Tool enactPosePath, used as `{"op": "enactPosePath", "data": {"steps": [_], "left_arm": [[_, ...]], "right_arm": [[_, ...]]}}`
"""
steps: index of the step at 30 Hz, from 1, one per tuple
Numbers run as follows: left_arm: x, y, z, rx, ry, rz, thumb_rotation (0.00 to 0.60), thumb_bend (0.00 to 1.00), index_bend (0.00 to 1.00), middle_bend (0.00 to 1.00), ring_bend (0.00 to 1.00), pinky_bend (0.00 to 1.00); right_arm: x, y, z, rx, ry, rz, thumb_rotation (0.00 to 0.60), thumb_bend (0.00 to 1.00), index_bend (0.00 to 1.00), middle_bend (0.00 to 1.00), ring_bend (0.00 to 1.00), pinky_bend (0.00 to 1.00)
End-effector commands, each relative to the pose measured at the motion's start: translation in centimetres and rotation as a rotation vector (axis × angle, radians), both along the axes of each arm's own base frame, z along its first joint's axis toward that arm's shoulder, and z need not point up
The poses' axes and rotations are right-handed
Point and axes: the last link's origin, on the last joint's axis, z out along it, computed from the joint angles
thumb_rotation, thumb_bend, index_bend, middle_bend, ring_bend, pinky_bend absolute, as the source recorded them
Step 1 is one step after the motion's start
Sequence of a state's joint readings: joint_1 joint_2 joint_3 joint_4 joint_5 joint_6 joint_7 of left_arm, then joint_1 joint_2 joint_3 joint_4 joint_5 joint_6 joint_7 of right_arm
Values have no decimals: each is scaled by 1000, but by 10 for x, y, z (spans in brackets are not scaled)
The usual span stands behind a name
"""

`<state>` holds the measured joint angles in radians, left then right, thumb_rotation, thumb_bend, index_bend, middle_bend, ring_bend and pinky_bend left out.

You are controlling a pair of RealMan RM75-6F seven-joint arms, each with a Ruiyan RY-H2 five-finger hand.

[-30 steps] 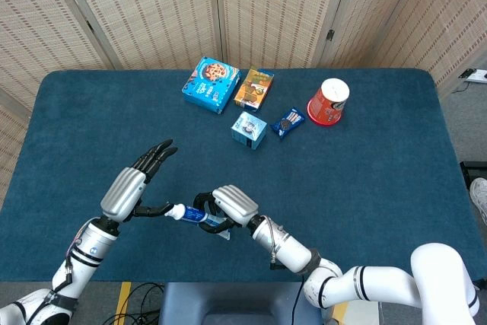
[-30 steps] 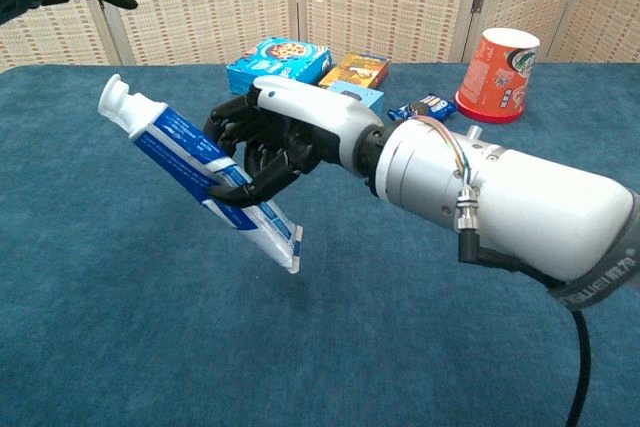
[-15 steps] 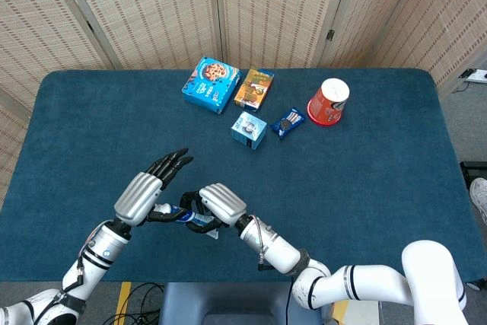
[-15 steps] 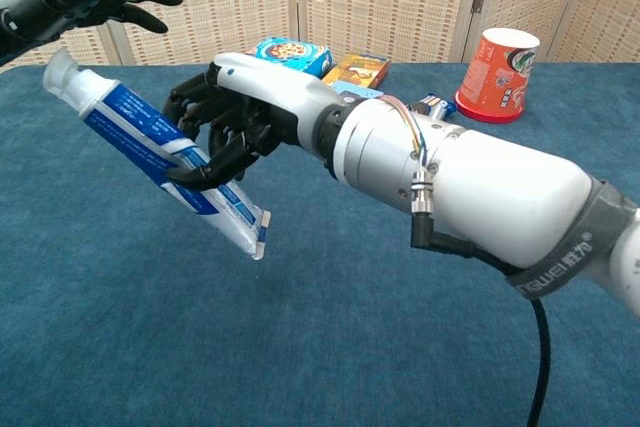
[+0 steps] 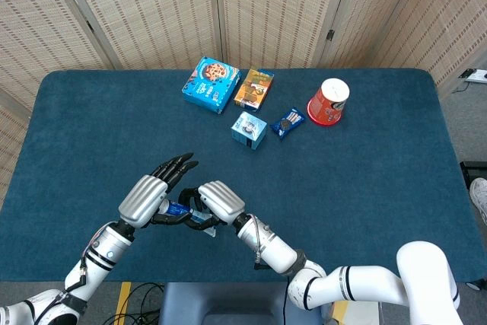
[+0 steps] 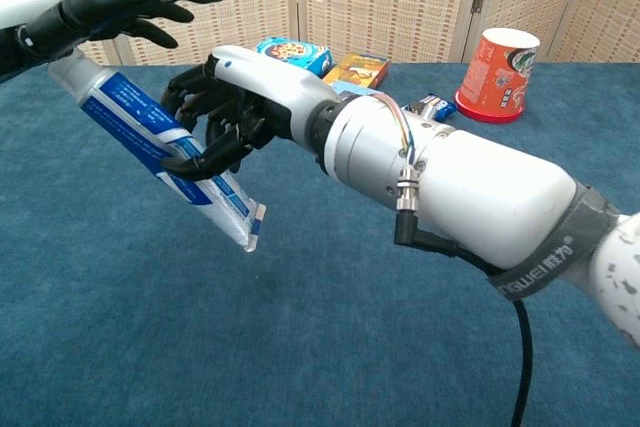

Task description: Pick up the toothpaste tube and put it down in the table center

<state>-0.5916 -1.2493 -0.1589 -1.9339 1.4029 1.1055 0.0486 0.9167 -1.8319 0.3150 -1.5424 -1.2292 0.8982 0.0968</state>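
Note:
The white and blue toothpaste tube [image 6: 150,137] hangs tilted above the blue table, crimped end down. My right hand [image 6: 235,107] grips it around the middle with curled fingers. My left hand [image 6: 115,2] hovers over the tube's cap end with its fingers stretched out and apart; the cap is hidden under its palm. In the head view the two hands meet near the table's front left, the left hand [image 5: 152,192] beside the right hand [image 5: 219,199], with only a short piece of the tube [image 5: 179,208] showing between them.
At the back of the table [image 5: 365,180] lie a blue cookie box [image 5: 211,84], an orange box [image 5: 254,88], a small teal box [image 5: 249,129], a dark snack packet [image 5: 288,122] and a red cup [image 5: 329,102].
My right hand has carried the tube leftward and a little up. My left hand has come in over the cap end, which showed before and is now covered.

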Motion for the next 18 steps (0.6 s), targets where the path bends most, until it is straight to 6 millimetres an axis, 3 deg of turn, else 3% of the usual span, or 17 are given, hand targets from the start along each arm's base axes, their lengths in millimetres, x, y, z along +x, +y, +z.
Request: {"op": "enactPosePath", "data": {"steps": [1, 18], "left_arm": [[0, 0, -1, 0, 25, 0, 1, 0, 3, 20, 36, 156], [-1, -2, -3, -50, 66, 10, 0, 0, 0, 20, 36, 156]], "right_arm": [[1, 0, -1, 0, 1, 0, 600, 621, 779, 747, 615, 571], [7, 1, -5, -15, 2, 13, 600, 623, 792, 757, 626, 571]]}}
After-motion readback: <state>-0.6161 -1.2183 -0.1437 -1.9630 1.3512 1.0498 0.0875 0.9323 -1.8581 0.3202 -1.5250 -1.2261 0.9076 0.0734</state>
